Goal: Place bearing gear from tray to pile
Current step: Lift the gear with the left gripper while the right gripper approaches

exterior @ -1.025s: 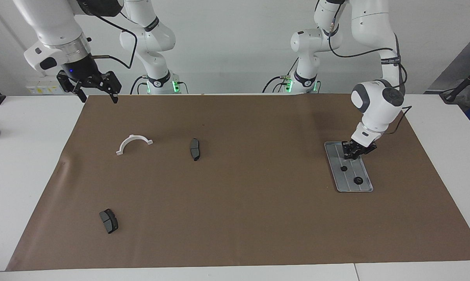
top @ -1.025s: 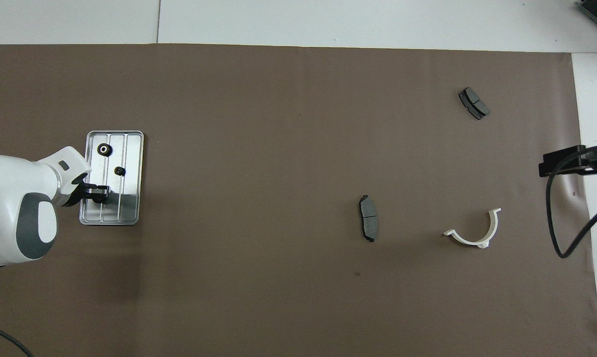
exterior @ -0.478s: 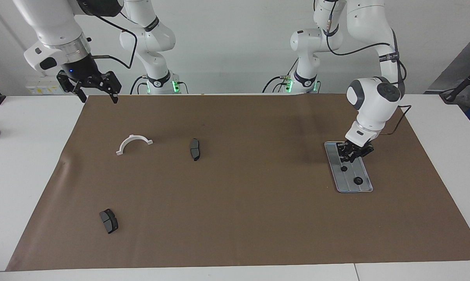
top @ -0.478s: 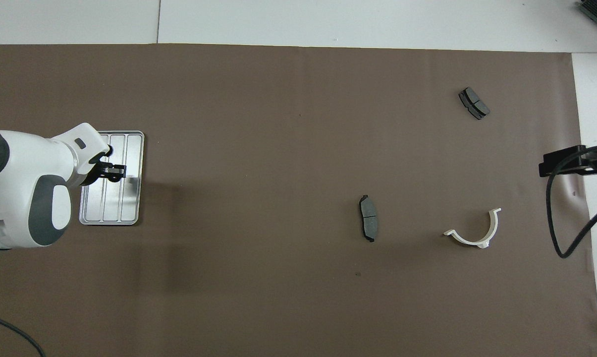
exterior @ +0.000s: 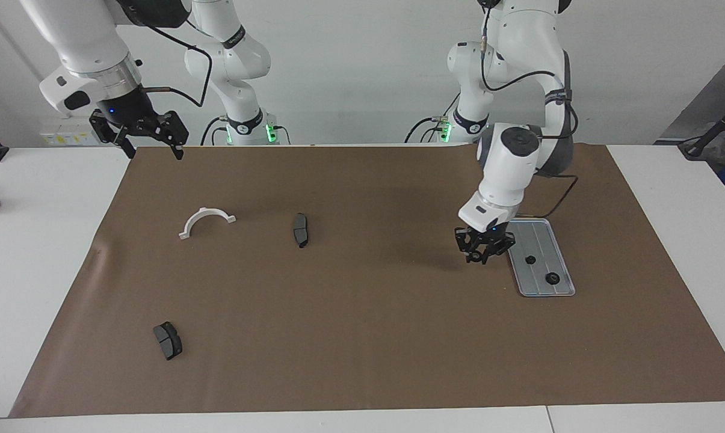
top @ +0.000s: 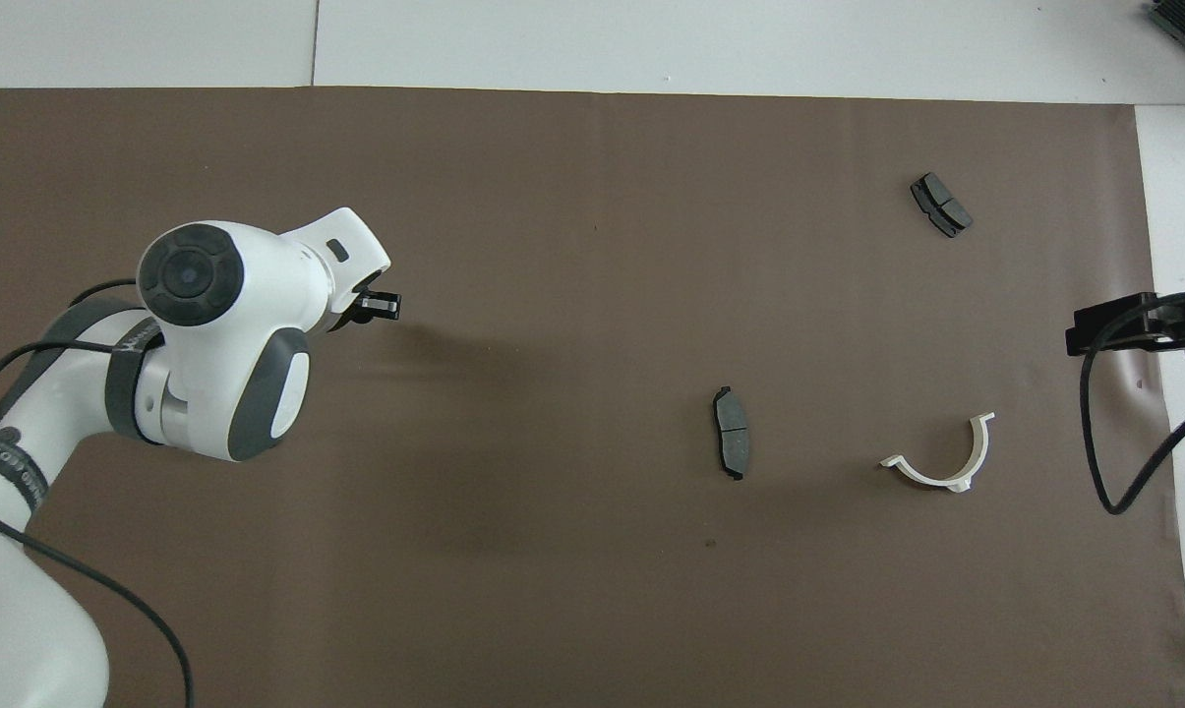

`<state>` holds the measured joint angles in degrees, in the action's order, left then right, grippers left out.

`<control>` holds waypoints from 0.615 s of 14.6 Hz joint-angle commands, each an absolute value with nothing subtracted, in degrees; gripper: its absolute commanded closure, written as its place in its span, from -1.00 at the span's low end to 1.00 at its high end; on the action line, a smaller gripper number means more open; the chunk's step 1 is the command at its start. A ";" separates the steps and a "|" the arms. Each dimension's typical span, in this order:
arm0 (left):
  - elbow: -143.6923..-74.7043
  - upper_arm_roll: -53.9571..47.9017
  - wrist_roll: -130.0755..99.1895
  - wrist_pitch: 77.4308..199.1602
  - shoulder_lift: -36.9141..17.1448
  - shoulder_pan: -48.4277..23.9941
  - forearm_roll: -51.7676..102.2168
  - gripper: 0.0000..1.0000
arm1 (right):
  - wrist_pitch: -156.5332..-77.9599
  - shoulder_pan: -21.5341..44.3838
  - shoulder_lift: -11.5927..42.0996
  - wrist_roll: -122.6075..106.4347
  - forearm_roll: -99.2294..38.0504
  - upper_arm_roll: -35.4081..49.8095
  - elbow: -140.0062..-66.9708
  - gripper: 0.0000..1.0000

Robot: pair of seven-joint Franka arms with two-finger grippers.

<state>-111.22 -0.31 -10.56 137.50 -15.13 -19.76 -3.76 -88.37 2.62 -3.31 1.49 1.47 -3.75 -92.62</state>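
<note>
Left gripper (exterior: pixel 481 257), jaws clamped on a small gear beside the tray (exterior: pixel 556 240), should carry it low and level over the mat; right gripper (exterior: pixel 151 143) waits, jaws apart.

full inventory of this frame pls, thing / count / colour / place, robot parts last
Tray: 1, silver-grey, on the mat toward the left arm's end.
Gears: 2, black, in the tray.
Brake pads: 2, dark grey; one mid-mat, the other farther from the robots, toward the right arm's end.
Bracket: 1, white half-ring, beside the mid-mat pad.
Mat: 1, brown, covers the table.
Left hand: over the mat beside the tray, shut on something small and dark.
Right hand: open, waits over the mat's side edge.
</note>
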 commanded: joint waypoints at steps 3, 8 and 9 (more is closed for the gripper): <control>-92.15 1.05 -23.79 131.41 -29.06 -27.50 -7.64 1.00 | -88.33 1.93 -4.48 2.98 0.79 -3.43 -93.78 -1.00; -88.15 0.79 -26.98 135.07 -32.17 -30.66 -7.47 1.00 | -95.17 2.63 -3.96 2.82 0.70 -3.34 -97.38 -1.00; -88.59 0.70 -27.24 137.44 -32.25 -31.20 -7.30 1.00 | -95.88 2.55 -3.52 2.38 0.44 -3.34 -97.64 -1.00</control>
<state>-89.85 -0.11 -25.39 135.13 -31.42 -29.30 -6.47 -93.09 2.72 -3.23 1.89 1.44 -3.68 -95.17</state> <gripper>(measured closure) 0.648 0.000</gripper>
